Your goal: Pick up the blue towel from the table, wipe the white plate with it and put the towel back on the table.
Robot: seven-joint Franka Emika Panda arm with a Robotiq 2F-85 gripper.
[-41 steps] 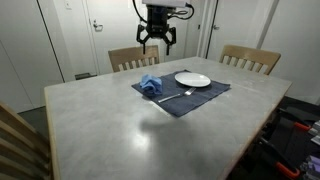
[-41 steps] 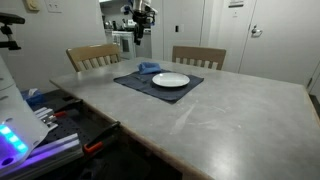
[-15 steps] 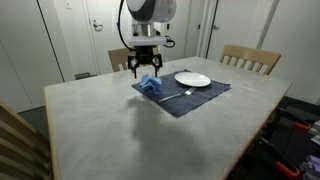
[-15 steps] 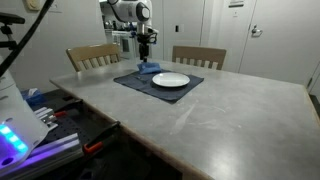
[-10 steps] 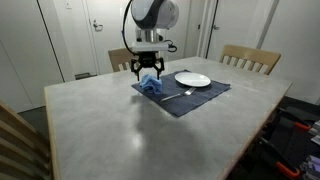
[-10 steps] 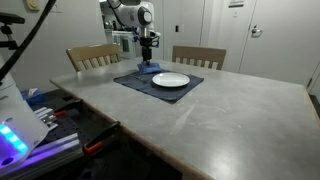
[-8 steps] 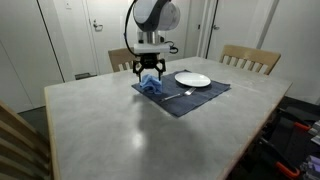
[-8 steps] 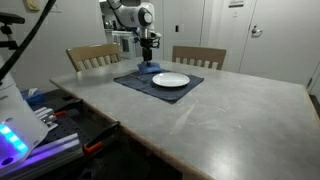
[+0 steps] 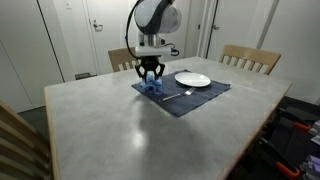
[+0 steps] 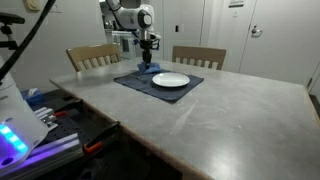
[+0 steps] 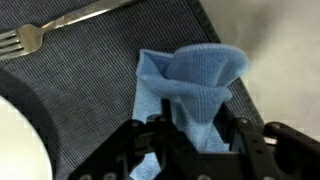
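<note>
two dark fingers (image 11: 128, 142) of the gripper (image 11: 188, 130) are crowding the bottom edge of the wrist view. they are blurred and cut off by the frame, so their tips are hard to make out. they are half open and closing, one on each side of the blue towel (image 11: 190, 85), and clamping nothing. whether the pads are touching the cloth is impossible to tell. only this view is showing the towel's shape. it is light blue, bunched into a raised fold with a curled top rim, and lying on the dark woven placemat (image 11: 80, 90) close to its edge, with bare table (image 11: 275, 40) just beyond. a fork (image 11: 60, 28) is lying across the top, its handle running out of frame. only a sliver of the white plate (image 11: 12, 140) is peeking in at the lower left.

in both exterior views the gripper is hanging low over the towel and hiding much of it, so the cloth is reading as a small blue lump (image 9: 150, 88). these views are showing the whole plate (image 9: 192, 79) on the same placemat, beside the towel and apart from it. two wooden chairs (image 9: 250, 58) are standing behind the table.
</note>
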